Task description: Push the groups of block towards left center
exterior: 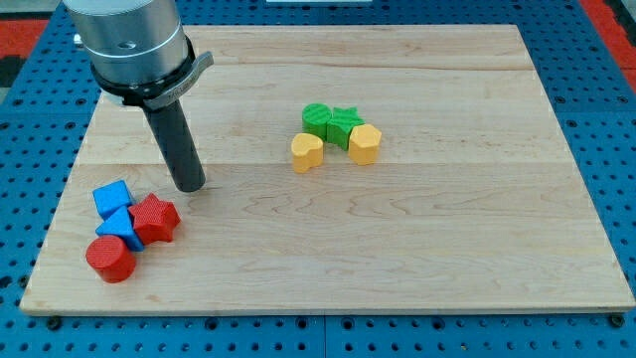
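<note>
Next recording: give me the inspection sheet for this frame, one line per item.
Surface: wooden board on blue pegboard.
Job's things: green block, green star, yellow block and yellow hexagon clustered near centre; two blue blocks, red star and red cylinder clustered at the view's bottom left.
Clutter: nothing seen.
Grippers: none; my tip stands just above the red and blue cluster, apart.
Cables: nothing seen.
Surroundings: nothing seen.

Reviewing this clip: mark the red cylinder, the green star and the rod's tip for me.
red cylinder (109,260): camera view, on its round top face.
green star (345,123): camera view, centre of its top face.
my tip (190,186): camera view, the rod's very end, just above the blue-and-red group.
</note>
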